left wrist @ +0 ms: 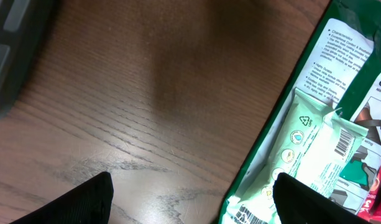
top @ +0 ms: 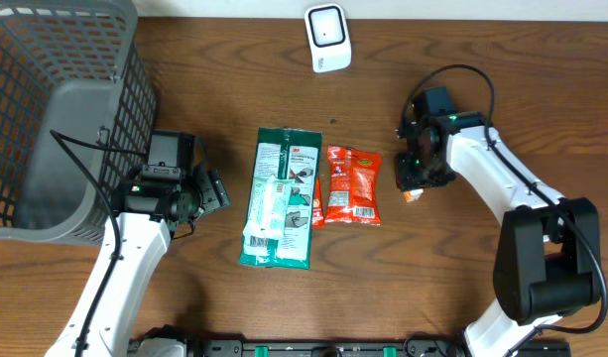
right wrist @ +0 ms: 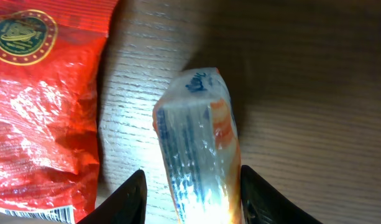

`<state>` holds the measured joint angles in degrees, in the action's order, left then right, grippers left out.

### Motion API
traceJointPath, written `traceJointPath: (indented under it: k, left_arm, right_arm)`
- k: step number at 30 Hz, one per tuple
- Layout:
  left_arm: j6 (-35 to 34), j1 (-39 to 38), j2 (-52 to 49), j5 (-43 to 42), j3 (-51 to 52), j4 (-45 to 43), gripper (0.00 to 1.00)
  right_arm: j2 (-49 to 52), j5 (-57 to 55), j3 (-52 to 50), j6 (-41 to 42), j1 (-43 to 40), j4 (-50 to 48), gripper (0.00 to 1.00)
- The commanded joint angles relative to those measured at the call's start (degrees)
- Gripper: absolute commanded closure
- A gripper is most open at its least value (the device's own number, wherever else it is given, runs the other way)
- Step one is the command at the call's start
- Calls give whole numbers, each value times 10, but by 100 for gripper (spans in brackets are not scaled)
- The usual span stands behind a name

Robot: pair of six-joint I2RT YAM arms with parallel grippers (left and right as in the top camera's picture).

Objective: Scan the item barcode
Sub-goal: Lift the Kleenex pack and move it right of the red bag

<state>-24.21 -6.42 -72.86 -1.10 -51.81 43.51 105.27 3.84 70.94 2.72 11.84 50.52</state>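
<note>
Here, the small packet point(right wrist: 196, 143) lies on the table directly under the right gripper point(right wrist: 190, 193), between its two fingers and lengthwise along the gap. It is a glossy clear-film wrap, white with an orange edge, rounded at the far end. We judge it light, a little soft and slippery. The film would crinkle and could squirt out of a pinch set too near the tip.

Right gripper: jaws half-wide and straddling the packet. One finger looks to touch the orange side. A sliver of wood shows at the other, so we do not read it as clamped yet. The best hold, we think, is across the long flanks at mid-length, low toward the table, with gentle pressure. We see no barcode on the upper face, so the packet may need turning.

Just to one side of that hand lies a red snack bag point(right wrist: 41, 106), near the packet but apart. Past it is a green package point(top: 284, 198) with a pale sachet point(left wrist: 321, 155) on top. The white scanner point(top: 327, 38) stands well beyond the hand, toward the table's far edge.

Left gripper point(left wrist: 190, 208): jaws wide and empty over bare wood, with the green package just ahead of its fingers. A grey basket point(top: 46, 119) sits behind it.
</note>
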Motion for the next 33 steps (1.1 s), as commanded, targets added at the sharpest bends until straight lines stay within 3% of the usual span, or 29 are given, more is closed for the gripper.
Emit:
traceJointPath:
  k: [1, 8, 33]
  left_arm:
    - [-1, 2, -1, 5, -5, 2, 17]
    - [-1, 2, -1, 5, -5, 2, 17]
    - [-1, 2, -1, 5, -5, 2, 17]
  right_arm:
    - [1, -15, 5, -3, 12, -5, 56]
    - [1, -41, 5, -3, 27, -4, 62]
    - [1, -85, 5, -3, 29, -10, 67]
